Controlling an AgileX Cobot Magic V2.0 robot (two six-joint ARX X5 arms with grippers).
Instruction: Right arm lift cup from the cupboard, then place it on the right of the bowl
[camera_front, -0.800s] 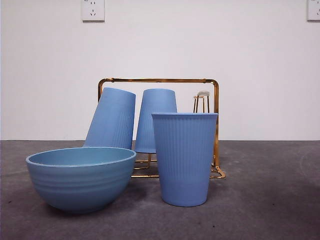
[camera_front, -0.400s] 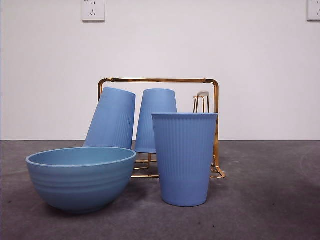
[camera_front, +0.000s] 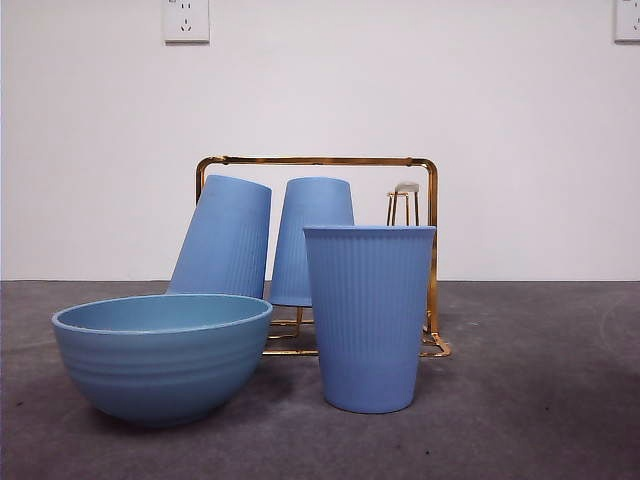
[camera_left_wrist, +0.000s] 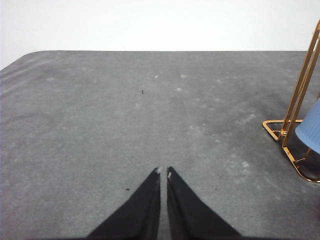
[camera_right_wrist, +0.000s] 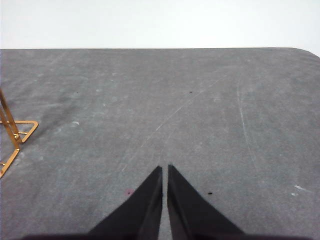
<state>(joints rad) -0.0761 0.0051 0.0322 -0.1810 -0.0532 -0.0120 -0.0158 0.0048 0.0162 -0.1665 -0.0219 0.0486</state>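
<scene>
A ribbed blue cup (camera_front: 369, 317) stands upright on the grey table, just right of the wide light-blue bowl (camera_front: 162, 353). Behind them stands the gold wire cupboard (camera_front: 431, 240), with two more blue cups upside down on its pegs: one tilted (camera_front: 224, 238), one straight (camera_front: 312, 236). One peg (camera_front: 403, 203) at its right end is bare. Neither arm appears in the front view. My right gripper (camera_right_wrist: 164, 169) is shut over bare table, with a corner of the cupboard (camera_right_wrist: 14, 131) off to one side. My left gripper (camera_left_wrist: 163, 171) is shut, holding nothing, apart from the cupboard (camera_left_wrist: 295, 130).
A white wall with two sockets (camera_front: 186, 20) rises behind the table. The grey mat (camera_front: 540, 400) stretches to the right of the upright cup. The table's rounded corners show in both wrist views.
</scene>
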